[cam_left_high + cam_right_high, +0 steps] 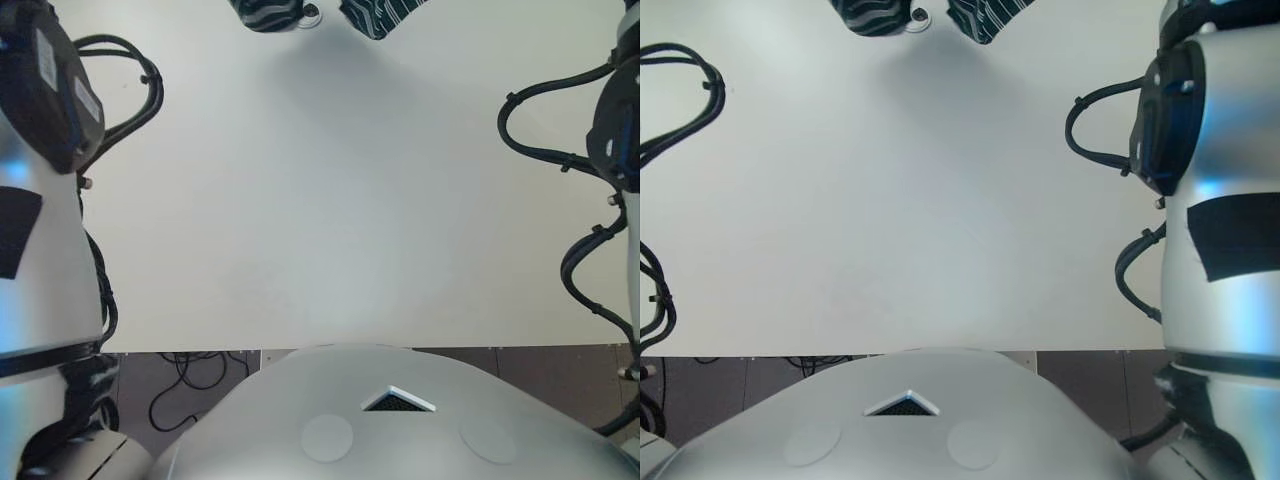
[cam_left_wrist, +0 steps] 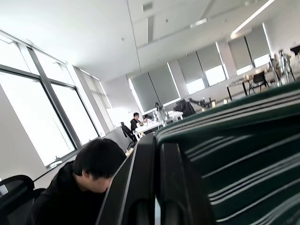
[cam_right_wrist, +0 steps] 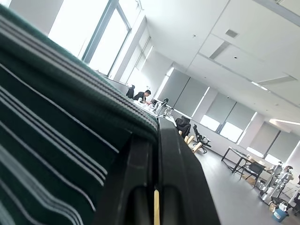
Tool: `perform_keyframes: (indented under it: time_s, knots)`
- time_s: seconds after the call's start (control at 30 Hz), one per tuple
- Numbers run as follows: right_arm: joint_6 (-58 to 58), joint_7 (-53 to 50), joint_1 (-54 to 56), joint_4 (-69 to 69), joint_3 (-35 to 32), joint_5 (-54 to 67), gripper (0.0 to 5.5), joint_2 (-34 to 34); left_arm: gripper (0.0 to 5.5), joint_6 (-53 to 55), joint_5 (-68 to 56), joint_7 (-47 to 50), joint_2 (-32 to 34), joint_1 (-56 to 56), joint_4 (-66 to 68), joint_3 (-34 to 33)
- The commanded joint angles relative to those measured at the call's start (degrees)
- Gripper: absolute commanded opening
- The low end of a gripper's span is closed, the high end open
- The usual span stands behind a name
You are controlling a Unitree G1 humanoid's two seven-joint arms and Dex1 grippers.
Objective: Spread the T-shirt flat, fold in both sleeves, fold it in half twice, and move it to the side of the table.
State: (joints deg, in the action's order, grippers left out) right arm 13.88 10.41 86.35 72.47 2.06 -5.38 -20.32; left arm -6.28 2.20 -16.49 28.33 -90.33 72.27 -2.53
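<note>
Left end effector (image 2: 157,192) and right end effector (image 3: 157,192) each pinched onto striped T-shirt (image 2: 243,159), arms stretched forward over table (image 1: 330,200)

Broad table (image 1: 330,200) gives passage — T-shirt (image 1: 265,12) hangs at far side.

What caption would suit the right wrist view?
Right gripper closed on the green striped T-shirt, office ceiling beyond.
</note>
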Motion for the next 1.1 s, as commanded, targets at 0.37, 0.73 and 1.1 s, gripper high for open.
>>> perform_keyframes:
  time_s: [0.37, 0.73, 1.1]
  knots:
    - [0.8, 24.4, -12.4, -15.7, 0.0, 2.3, 0.01, -4.6, 0.0, 7.7, -4.5, -21.7, 7.3, 14.6, -17.6, -2.0]
    - [-38.9, 55.9, -45.3, -81.6, -1.0, 22.8, 0.01, -26.4, 0.0, 45.4, -30.5, -44.8, 26.8, 54.8, -83.8, -14.0]
    - [-48.5, 69.3, -89.6, -114.9, -2.7, 30.5, 0.01, -47.6, 0.0, 57.3, -33.9, -49.8, 32.0, 102.7, -118.3, -23.0]
